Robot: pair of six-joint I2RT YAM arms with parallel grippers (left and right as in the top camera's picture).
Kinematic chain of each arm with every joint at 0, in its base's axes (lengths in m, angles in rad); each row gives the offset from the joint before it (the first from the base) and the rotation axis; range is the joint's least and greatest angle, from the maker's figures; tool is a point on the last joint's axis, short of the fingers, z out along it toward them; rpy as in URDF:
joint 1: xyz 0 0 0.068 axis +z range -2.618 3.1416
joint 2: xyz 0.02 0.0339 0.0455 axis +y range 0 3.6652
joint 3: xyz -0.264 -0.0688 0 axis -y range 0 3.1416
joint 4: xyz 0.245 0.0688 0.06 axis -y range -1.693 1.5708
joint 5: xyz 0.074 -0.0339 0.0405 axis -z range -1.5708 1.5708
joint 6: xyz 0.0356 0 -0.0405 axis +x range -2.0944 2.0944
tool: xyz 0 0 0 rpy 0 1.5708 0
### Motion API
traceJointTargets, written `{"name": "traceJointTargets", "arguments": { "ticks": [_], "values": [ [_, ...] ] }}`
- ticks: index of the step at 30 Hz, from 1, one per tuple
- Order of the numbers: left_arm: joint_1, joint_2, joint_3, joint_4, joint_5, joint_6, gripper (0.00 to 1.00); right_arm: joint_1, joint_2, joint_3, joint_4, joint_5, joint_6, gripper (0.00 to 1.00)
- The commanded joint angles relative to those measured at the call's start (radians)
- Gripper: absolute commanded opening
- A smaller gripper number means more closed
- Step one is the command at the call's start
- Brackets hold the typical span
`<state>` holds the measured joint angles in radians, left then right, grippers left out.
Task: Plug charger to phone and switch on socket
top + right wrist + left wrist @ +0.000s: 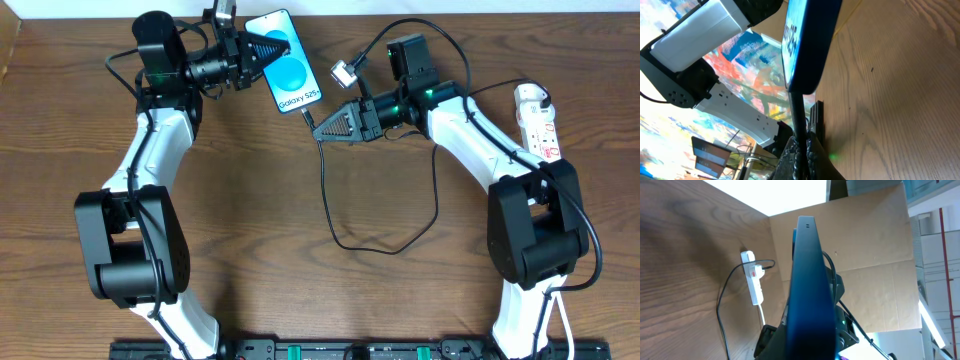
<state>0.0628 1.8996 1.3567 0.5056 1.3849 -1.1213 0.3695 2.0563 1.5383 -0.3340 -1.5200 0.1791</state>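
Note:
The phone [288, 65] shows its blue screen and is held tilted above the table's far side. My left gripper [266, 50] is shut on its upper end. In the left wrist view the phone [807, 280] is seen edge-on and hides the jaws. My right gripper [320, 128] is shut on the charger [326, 190] just behind its plug tip. In the right wrist view the tip [796, 107] meets the phone's lower edge [805, 50], beyond my fingertips [801, 150]. I cannot tell how deep it sits. The cable loops to the white socket [537, 120] at the right, which also shows in the left wrist view [755, 282].
A small silver camera with a cable is mounted by the right arm's wrist. The cable's loop [385, 245] lies on the wood between both arms. A cardboard wall [865, 255] stands behind the socket.

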Motion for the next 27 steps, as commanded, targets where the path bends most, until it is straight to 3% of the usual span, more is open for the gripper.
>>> {"name": "traceJointTargets", "arguments": {
  "ticks": [1, 27],
  "values": [
    [0.003, -0.024, 0.022, 0.013, 0.012, 0.018, 0.07, -0.002, -0.008, 0.009, 0.003, -0.026, 0.007, 0.01],
    [-0.025, -0.024, 0.022, 0.013, 0.039, 0.041, 0.07, -0.004, -0.008, 0.009, 0.009, -0.005, 0.008, 0.01]
  ]
}}
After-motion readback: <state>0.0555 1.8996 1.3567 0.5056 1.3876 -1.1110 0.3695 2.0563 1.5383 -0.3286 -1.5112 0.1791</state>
